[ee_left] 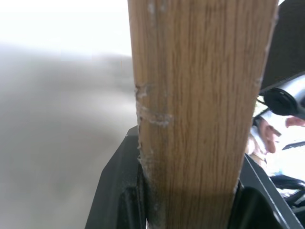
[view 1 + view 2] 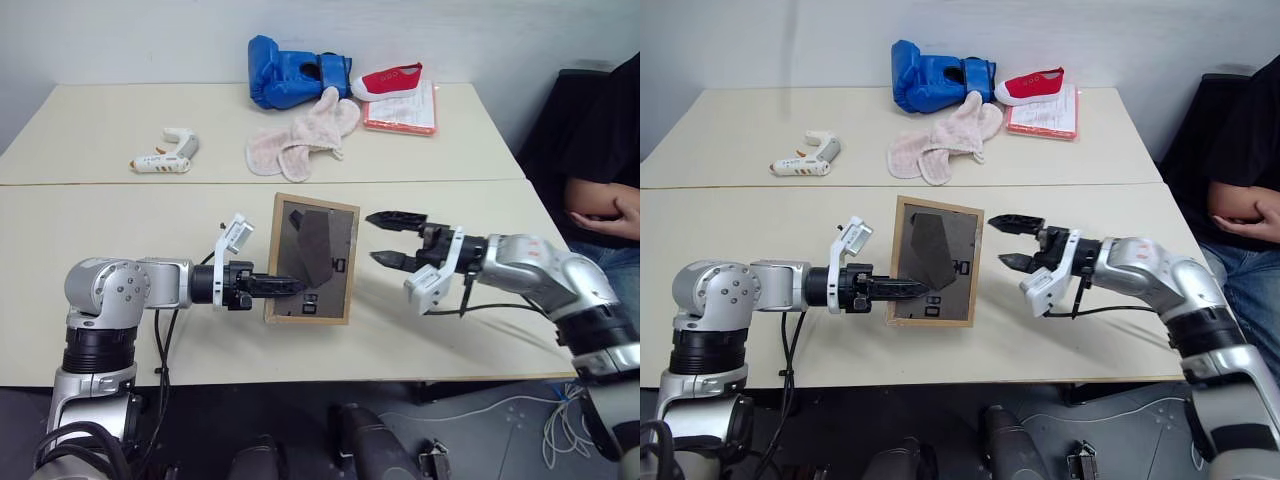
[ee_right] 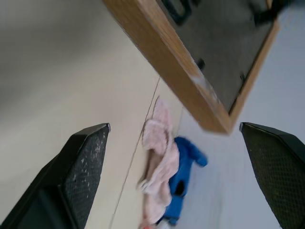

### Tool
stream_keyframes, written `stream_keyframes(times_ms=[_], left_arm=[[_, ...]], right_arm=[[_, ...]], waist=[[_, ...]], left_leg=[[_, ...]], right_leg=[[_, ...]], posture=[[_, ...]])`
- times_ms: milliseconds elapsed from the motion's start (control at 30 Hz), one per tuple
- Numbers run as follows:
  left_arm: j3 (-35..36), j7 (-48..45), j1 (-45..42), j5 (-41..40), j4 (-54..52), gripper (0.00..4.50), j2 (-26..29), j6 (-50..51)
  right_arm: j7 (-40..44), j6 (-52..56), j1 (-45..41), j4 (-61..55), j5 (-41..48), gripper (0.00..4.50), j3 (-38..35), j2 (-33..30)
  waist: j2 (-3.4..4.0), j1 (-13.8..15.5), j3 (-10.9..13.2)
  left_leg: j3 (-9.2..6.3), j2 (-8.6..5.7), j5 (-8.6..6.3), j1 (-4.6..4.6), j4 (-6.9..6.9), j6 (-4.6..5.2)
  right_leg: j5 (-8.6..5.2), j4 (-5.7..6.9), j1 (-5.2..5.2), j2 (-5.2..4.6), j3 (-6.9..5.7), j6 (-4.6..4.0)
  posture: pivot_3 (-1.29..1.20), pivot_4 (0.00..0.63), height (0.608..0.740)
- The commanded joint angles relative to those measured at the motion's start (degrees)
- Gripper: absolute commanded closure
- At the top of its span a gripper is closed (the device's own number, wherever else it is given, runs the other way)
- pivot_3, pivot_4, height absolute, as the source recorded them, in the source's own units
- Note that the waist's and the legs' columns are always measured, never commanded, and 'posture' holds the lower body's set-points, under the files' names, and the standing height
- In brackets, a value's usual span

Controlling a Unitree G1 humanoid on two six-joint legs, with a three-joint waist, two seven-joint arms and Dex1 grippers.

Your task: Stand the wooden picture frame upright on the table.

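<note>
Frame [image 2: 312,258] sits mid-picture, back side w/ stand facing camera, clenched at its left edge by left gripper [image 2: 283,286] above table [image 2: 120,220]. Right gripper [image 2: 393,240] gapes wide just beside its right edge, empty. Step: handover, left to right. Next, probably: right gripper takes frame, left lets go.

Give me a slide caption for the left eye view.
Left gripper holds the wooden picture frame above the table, its backing facing the camera, right gripper open beside it.
</note>
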Motion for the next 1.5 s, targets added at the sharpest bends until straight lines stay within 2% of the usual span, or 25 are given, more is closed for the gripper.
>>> stream_keyframes(times_ms=[33,100,200,367,533,633,700,867,933,1033,1100,1133,1167,1200,1267,1333,1433,1500], left_arm=[[2.25,-0.25,-1.48,-3.21,-3.24,3.23,0.07,1.36],[2.31,-0.22,-1.44,-3.33,-3.57,3.23,0.23,1.72],[3.08,0.22,-1.74,-3.55,-3.1,3.23,0.12,2.41],[4.42,0.91,-2.04,-3.7,-2.08,3.23,-0.01,3.0],[6.02,1.46,-2.18,-4.43,-0.7,3.23,0.42,3.84],[6.95,0.9,-0.73,-4.98,-1.05,2.23,1.99,3.99],[7.45,0.23,0.7,-5.14,-2.1,1.62,4.15,3.45],[11.83,-2.64,5.52,-5.62,-5.03,0.04,11.99,-0.17],[14.83,-4.18,8.73,-5.22,-6.85,0.0,15.92,-2.93],[19.51,-6.76,15.71,-3.54,-11.86,0.0,19.65,-10.28],[23.04,-7.35,19.79,-3.25,-14.57,0.0,20.05,-13.77],[24.22,-7.47,21.17,-3.35,-15.38,0.0,20.02,-14.99],[25.24,-7.21,22.85,-3.0,-16.63,0.0,19.73,-16.55],[25.71,-6.93,23.98,-2.87,-17.42,0.0,19.57,-17.69],[25.13,-4.94,25.71,-1.51,-19.15,0.0,18.43,-20.43],[24.24,-3.32,26.25,-1.21,-20.01,0.0,17.36,-21.86],[22.91,-2.59,26.6,-1.64,-21.45,0.0,16.38,-23.39],[22.35,-2.46,26.82,-2.0,-22.09,0.0,16.2,-24.19]], right_arm=[[-15.9,-2.95,-4.78,3.78,-10.52,0.0,2.25,3.08],[-21.56,-2.83,-6.74,4.82,-14.99,0.0,4.33,4.38],[-28.67,-2.76,-8.66,5.93,-18.47,0.58,6.5,5.41],[-36.34,-2.42,-11.18,7.72,-21.78,2.21,9.71,6.54],[-39.13,-3.16,-13.33,10.05,-23.08,2.71,12.56,6.22],[-39.68,-3.59,-14.35,10.72,-22.8,2.88,13.37,5.44],[-39.19,-4.09,-15.18,11.43,-22.24,3.26,13.87,4.89],[-35.59,-6.21,-16.7,14.49,-18.54,3.27,13.96,4.2],[-32.01,-8.26,-17.14,16.85,-14.68,3.27,13.7,4.05],[-13.02,-11.84,-15.89,24.66,12.46,3.27,16.15,5.58],[15.16,8.86,-8.12,11.41,45.76,3.27,16.83,5.46],[24.82,17.97,-5.31,5.4,56.97,3.27,16.23,5.27],[33.15,31.65,-2.46,-2.66,69.54,3.27,14.9,4.66],[37.41,40.75,-0.93,-7.74,76.4,3.27,13.39,4.16],[39.94,61.45,1.0,-15.06,91.05,3.27,9.24,4.4],[37.76,74.93,1.28,-16.54,98.7,3.27,5.34,6.19],[32.53,87.89,1.02,-13.1,102.3,3.27,0.86,10.58],[31.13,92.8,1.1,-11.68,102.38,3.27,-1.73,12.96]], waist=[[0.0,-0.09,0.0],[0.0,-0.16,0.0],[0.0,-0.08,0.0],[0.0,-0.06,0.0],[0.01,-0.18,0.0],[0.01,-0.21,0.0],[0.01,-0.38,0.0],[0.0,-0.78,0.0],[0.0,-1.33,0.0],[0.01,-1.53,0.02],[-0.02,-1.48,0.01],[-0.02,-1.28,0.01],[0.0,-0.87,0.02],[0.02,-0.62,0.04],[0.06,-0.04,0.06],[0.07,0.27,0.06],[0.01,0.54,0.02],[0.01,0.55,0.02]], left_leg=[[0.01,0.01,0.02,0.05,-0.01,-0.03],[0.0,0.02,0.06,0.09,-0.02,-0.11],[-0.02,0.02,0.09,0.14,-0.02,-0.16],[-0.04,0.01,0.1,0.13,-0.03,-0.16],[-0.03,0.01,0.11,0.17,-0.03,-0.17],[-0.04,0.01,0.11,0.17,-0.04,-0.17],[-0.05,0.02,0.11,0.17,-0.04,-0.17],[-0.05,0.02,0.11,0.17,-0.06,-0.17],[-0.05,0.03,0.11,0.17,-0.07,-0.18],[-0.11,0.04,0.11,0.18,-0.11,-0.17],[-0.12,0.05,0.11,0.29,-0.14,-0.14],[-0.22,0.09,0.1,0.34,-0.12,-0.12],[-0.27,0.15,0.09,0.34,-0.08,-0.11],[-0.3,0.16,0.07,0.27,-0.03,-0.08],[-0.31,0.17,0.03,0.25,-0.02,-0.03],[-0.34,0.17,-0.06,0.25,-0.02,0.13],[-0.38,0.15,-0.15,0.19,-0.02,0.28],[-0.38,0.14,-0.14,0.14,-0.03,0.24]], right_leg=[[-0.03,0.06,0.0,0.01,0.0,-0.04],[-0.04,0.12,0.0,0.02,0.0,-0.09],[-0.07,0.19,0.01,0.03,-0.01,-0.14],[-0.07,0.17,0.02,0.02,-0.02,-0.14],[-0.07,0.19,0.04,0.03,-0.03,-0.15],[-0.07,0.18,0.05,0.03,-0.02,-0.15],[-0.07,0.19,0.04,0.03,-0.03,-0.15],[-0.07,0.18,0.04,0.03,-0.03,-0.15],[-0.08,0.18,0.02,0.04,-0.04,-0.17],[-0.1,0.14,0.06,0.03,-0.1,-0.21],[-0.1,0.07,0.19,0.02,-0.12,-0.2],[-0.1,0.04,0.29,0.02,-0.2,-0.2],[-0.1,0.07,0.32,0.02,-0.24,-0.2],[-0.1,0.11,0.28,0.0,-0.27,-0.19],[-0.09,0.16,0.27,-0.02,-0.29,-0.19],[-0.09,0.18,0.28,-0.07,-0.33,-0.19],[-0.08,0.14,0.23,-0.08,-0.37,-0.2],[-0.08,0.06,0.21,-0.08,-0.37,-0.2]], posture=[[0.0,0.15,0.74],[0.0,0.15,0.74],[0.0,0.15,0.74],[0.0,0.15,0.74],[0.0,0.15,0.74],[0.0,0.15,0.74],[0.0,0.15,0.74],[0.0,0.15,0.74],[0.0,0.15,0.74],[0.0,0.15,0.74],[0.0,0.15,0.74],[0.0,0.15,0.74],[0.0,0.15,0.74],[0.0,0.15,0.74],[0.0,0.15,0.74],[0.0,0.15,0.74],[0.0,0.15,0.74],[0.0,0.15,0.74]])
